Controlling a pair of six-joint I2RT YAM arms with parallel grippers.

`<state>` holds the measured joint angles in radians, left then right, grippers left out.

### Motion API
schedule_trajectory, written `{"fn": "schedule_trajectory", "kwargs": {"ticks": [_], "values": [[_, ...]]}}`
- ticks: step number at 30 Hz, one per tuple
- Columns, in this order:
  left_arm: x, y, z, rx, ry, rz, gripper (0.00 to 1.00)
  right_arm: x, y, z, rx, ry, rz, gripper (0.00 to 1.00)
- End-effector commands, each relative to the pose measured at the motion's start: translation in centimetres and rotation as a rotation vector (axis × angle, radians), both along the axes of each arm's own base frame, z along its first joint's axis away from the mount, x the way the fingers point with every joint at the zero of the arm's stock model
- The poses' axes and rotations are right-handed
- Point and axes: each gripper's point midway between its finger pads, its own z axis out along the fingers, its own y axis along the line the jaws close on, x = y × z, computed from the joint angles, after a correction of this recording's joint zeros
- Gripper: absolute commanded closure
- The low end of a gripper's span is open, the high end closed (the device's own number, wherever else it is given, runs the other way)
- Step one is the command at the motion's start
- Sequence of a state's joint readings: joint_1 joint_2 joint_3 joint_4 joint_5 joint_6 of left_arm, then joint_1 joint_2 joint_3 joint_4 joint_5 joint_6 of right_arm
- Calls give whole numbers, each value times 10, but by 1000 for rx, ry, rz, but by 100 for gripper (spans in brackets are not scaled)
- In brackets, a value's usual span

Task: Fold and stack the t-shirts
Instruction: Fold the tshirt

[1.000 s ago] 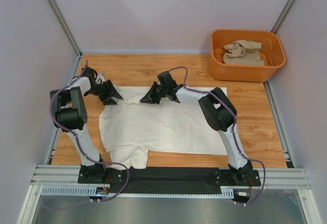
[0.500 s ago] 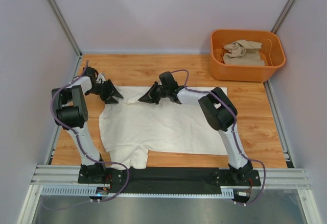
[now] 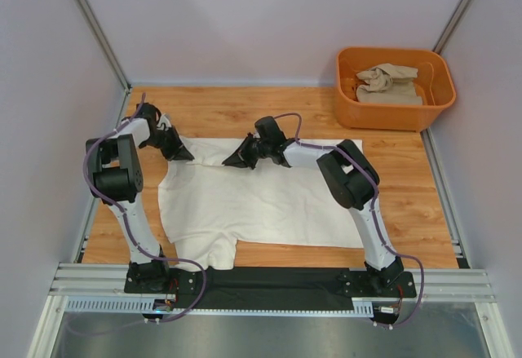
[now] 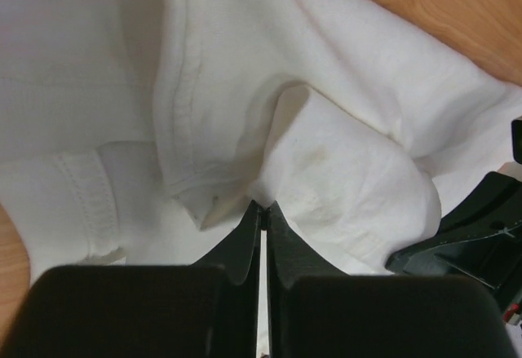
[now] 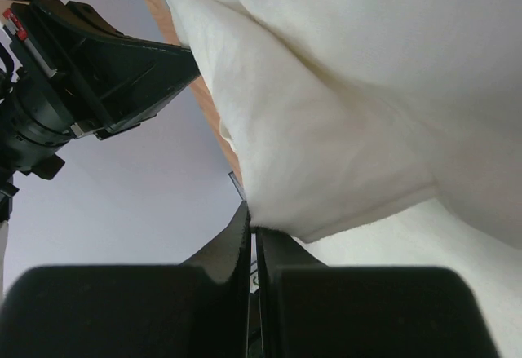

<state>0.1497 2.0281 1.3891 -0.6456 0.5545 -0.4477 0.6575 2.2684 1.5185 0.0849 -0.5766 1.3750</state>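
On the wooden table (image 3: 245,109), a white t-shirt (image 3: 261,203) lies spread at the centre.
Both my arms reach toward twelve o'clock; left claw (image 3: 186,155) and right claw (image 3: 230,161) each pinch its far edge. The beige t-shirt (image 3: 390,83) sits in the tub (image 3: 391,117) at two o'clock.

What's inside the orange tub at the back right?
A crumpled sandy beige t-shirt lies inside the orange tub. Whatever is under the shirt, including the tub's floor there, is covered and cannot be seen.
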Motion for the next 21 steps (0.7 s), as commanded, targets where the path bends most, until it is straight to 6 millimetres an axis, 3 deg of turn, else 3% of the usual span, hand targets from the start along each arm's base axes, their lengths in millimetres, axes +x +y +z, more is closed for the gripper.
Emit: {"fn": "schedule_trajectory", "kwargs": {"ticks": [1,12,21], "values": [[-4,2,20,55,-18,-12,100,-2,-7,33,18,-67,45,100],[-61,-3,54,84,-29,-17,100,-27,-39,15,-164,-103,266,100],[-92,-12,41,53,32,7,100,-38,-42,4,-153,-68,318,100]]}}
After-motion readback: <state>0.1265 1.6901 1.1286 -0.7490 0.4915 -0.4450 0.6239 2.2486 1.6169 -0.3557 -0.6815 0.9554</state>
